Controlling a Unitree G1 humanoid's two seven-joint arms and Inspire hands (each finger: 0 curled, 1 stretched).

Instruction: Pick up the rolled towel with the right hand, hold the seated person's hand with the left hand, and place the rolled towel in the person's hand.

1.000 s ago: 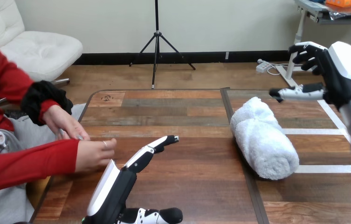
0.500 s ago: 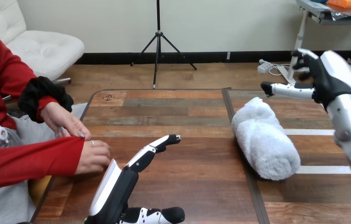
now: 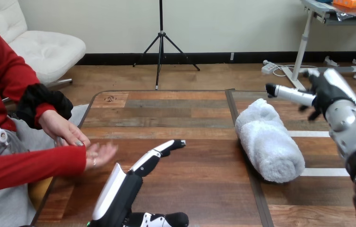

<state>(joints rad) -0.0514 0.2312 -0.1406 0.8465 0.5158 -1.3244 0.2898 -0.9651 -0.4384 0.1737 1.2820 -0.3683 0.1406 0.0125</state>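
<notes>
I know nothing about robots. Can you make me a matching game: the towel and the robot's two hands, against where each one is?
1. rolled towel
2. left hand
3. right hand

a. raised in the air, right of the towel, apart from it
b. lying on the table, untouched
c. low, fingers straight, near the person's open hand

Pairs: 1-b, 2-c, 3-a
</notes>
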